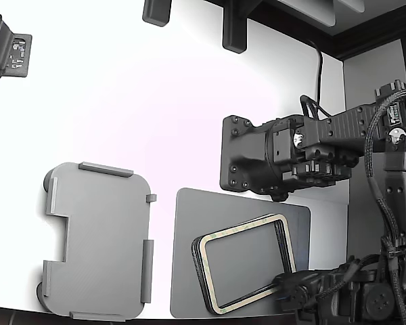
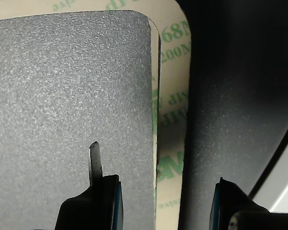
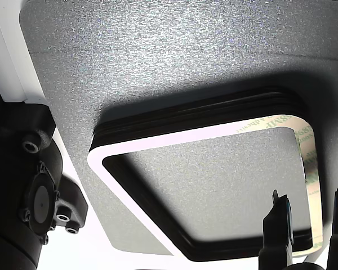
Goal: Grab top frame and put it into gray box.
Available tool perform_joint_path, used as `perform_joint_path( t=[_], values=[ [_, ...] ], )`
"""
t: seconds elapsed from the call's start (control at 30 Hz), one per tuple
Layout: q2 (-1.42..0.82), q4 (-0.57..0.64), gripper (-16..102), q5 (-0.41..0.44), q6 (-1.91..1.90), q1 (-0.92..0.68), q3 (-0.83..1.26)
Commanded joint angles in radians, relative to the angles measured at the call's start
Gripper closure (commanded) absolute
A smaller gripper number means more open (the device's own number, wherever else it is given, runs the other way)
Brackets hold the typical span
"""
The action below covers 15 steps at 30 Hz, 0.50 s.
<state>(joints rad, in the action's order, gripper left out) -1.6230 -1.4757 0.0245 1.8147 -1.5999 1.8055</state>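
The top frame [image 1: 205, 276] lies on a stack of identical black-edged frames on the dark mat, low and right of centre in the exterior view. Its cream face with green print shows in the wrist view as a strip [image 2: 172, 120]. My gripper [image 2: 165, 203] is open, with one finger on each side of that strip, just above the frame's short side. The other view shows the same straddle, with the gripper [image 3: 310, 225] over the frame [image 3: 310, 163]. The gray box [image 1: 98, 244] lies flat at the exterior view's left, with nothing in it.
A dark gray textured mat [image 1: 187, 271] lies under the frame stack. A second arm with a black plate [image 1: 247, 156] hangs above the mat at the exterior view's right. Black fixtures [image 1: 7, 51] sit at the far left and along the back edge.
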Motion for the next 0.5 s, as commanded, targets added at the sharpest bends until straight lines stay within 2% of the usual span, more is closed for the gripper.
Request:
perform_joint_path(
  t=[0.0, 0.23, 0.47],
  values=[
    [-0.017, 0.006, 11, 0.008, -0.023, -0.002, -0.025],
    [0.003, 0.026, 10, 0.034, -0.063, -0.018, -0.029],
    [0.028, 0.051, 16, 0.032, -0.089, -0.035, -0.029]
  ],
)
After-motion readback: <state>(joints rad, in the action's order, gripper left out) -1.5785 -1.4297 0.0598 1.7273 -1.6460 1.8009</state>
